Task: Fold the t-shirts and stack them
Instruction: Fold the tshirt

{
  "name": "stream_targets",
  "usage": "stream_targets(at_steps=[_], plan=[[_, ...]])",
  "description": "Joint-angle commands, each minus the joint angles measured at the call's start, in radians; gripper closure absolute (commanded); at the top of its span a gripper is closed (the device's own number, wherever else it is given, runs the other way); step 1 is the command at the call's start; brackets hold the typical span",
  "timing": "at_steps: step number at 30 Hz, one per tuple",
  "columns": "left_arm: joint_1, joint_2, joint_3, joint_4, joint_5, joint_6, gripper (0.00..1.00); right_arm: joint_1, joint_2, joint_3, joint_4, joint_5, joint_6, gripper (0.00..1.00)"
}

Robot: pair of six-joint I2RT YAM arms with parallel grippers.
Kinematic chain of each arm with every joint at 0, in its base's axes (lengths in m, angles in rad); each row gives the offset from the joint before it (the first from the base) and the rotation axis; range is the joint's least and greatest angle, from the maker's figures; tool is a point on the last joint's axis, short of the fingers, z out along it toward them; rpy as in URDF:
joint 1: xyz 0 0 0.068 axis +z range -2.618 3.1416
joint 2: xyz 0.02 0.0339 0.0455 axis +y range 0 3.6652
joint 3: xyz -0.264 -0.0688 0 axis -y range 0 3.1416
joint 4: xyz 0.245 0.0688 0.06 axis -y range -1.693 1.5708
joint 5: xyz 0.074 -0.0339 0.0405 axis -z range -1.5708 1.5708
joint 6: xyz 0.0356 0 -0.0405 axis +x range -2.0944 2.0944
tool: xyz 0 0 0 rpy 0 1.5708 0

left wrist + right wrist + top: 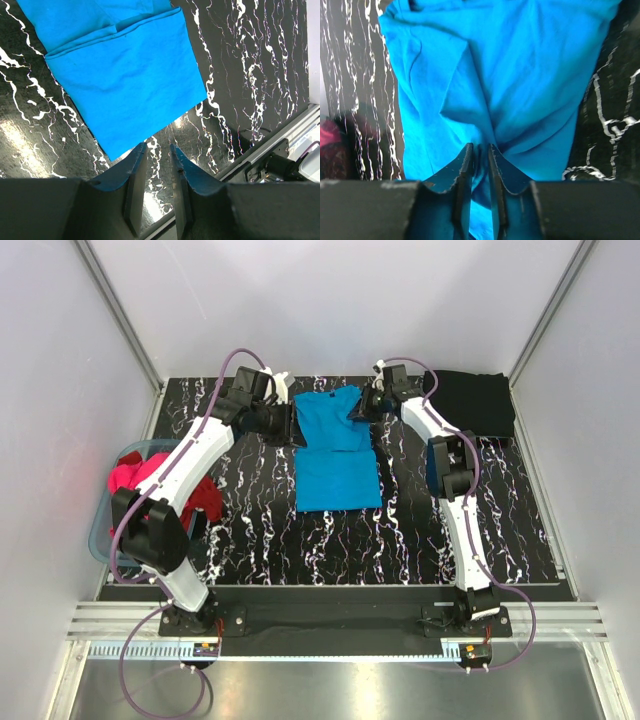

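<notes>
The blue shirt (335, 450) lies lengthwise between the grippers.
Right gripper (479, 155) narrowly parted over bunched cloth, perhaps gripping; left gripper (157, 150) apart, empty, beside it.

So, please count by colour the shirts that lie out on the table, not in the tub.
Blue shirt: 1
Black shirt: 1
Total: 2
The red and pink cloth in the tub is too bunched to count.

A translucent pale-blue tub (98, 537) sits at the left edge of the black marbled table (400, 530).
</notes>
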Motion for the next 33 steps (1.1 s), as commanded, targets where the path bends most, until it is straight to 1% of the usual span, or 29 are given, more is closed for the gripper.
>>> stream_targets(at_steps=[1, 6, 13, 19, 23, 27, 33], plan=[[0.004, -0.009, -0.001, 0.033, 0.032, -0.008, 0.7, 0.015, -0.114, -0.009, 0.027, -0.043, -0.034, 0.74], [0.005, -0.009, -0.001, 0.033, 0.038, -0.006, 0.69, 0.015, -0.134, -0.016, 0.028, -0.075, -0.028, 0.72], [0.007, -0.007, -0.001, 0.033, 0.038, -0.006, 0.69, 0.021, -0.114, -0.006, 0.032, -0.145, 0.006, 0.68], [0.009, -0.014, 0.0, 0.034, 0.04, -0.008, 0.69, 0.032, -0.091, -0.017, 0.039, -0.158, 0.021, 0.67], [0.009, -0.006, 0.0, 0.034, 0.041, -0.009, 0.69, 0.038, -0.095, -0.017, 0.041, -0.153, 0.018, 0.61], [0.012, -0.006, 0.0, 0.034, 0.041, -0.009, 0.69, 0.038, -0.108, -0.016, 0.041, -0.147, 0.02, 0.58], [0.01, -0.003, -0.001, 0.033, 0.04, -0.009, 0.69, 0.038, -0.118, -0.017, 0.041, -0.15, 0.017, 0.57]])
